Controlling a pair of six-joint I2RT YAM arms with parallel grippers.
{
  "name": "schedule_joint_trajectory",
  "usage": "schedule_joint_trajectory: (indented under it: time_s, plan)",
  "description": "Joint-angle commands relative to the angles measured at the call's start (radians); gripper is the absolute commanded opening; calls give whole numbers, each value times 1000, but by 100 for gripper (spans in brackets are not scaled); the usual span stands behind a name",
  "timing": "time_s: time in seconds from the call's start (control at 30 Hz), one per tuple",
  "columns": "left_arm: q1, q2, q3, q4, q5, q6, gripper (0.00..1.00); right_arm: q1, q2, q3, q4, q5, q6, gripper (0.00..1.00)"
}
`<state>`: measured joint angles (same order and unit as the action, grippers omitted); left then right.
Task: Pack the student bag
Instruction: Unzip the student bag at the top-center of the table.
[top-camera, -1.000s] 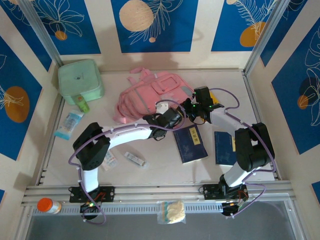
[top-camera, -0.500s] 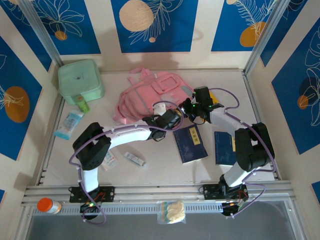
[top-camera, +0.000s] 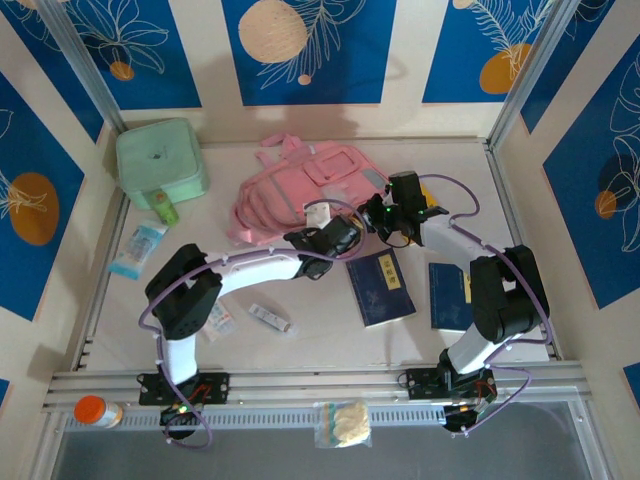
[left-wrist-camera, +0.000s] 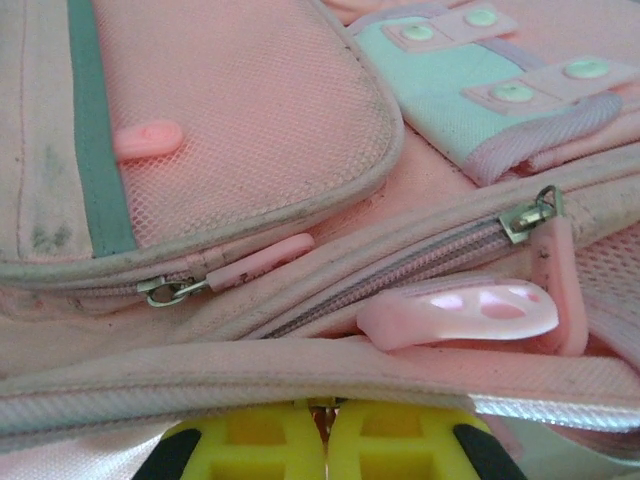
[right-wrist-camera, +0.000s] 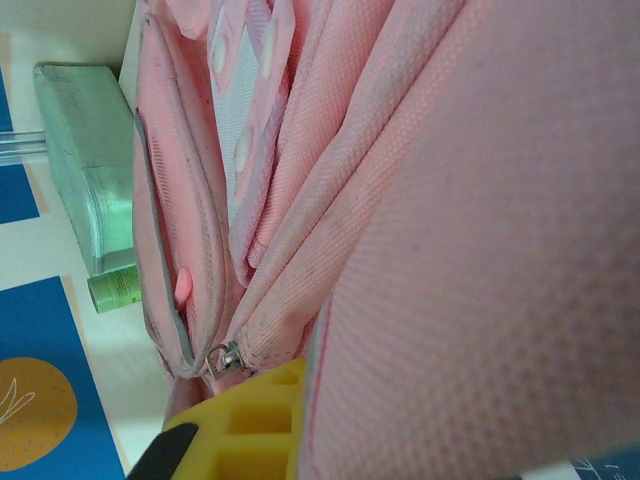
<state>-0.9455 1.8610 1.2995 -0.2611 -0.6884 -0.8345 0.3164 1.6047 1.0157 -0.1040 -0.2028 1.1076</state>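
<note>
The student bag is a big pink backpack lying flat at the back centre of the table. My left gripper is at its near edge. In the left wrist view the yellow fingers are pressed together under a pink seam band of the bag, with a thin bit of it pinched between them; zipper pulls lie just beyond. My right gripper is at the bag's right side. One yellow finger presses against a fold of pink fabric, which hides the other finger.
A mint-green soft case sits at the back left, with a green tube and a blue packet near it. Two dark blue books lie at the front right. Small packets lie near the left arm.
My left gripper has moved slightly toward the bag's near edge and closed there. The right gripper has kept its hold and barely moved.
</note>
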Motion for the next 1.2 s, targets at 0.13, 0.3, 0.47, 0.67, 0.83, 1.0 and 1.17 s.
schedule_joint_trajectory:
  time_s: [0.13,0.3,0.47,0.67,0.83,1.0,1.17]
  plan:
    - [53,-133,-105,7,37,86,0,-29,-43,55,-38,-115,-31,0]
    - [94,-200,-179,-52,171,116,0,-74,-12,102,-62,-160,-69,0]
    - [140,-238,-264,-72,289,172,0,-89,3,140,-83,-187,-86,0]
    - [157,-175,-250,0,349,187,0,-53,10,135,-59,-185,-64,0]
    - [157,-137,-226,50,267,186,11,-41,11,127,-55,-185,-53,0]
    - [159,-125,-228,104,203,155,17,-38,3,124,-54,-179,-50,0]
    - [158,-106,-222,144,190,138,19,-36,3,127,-55,-179,-48,0]
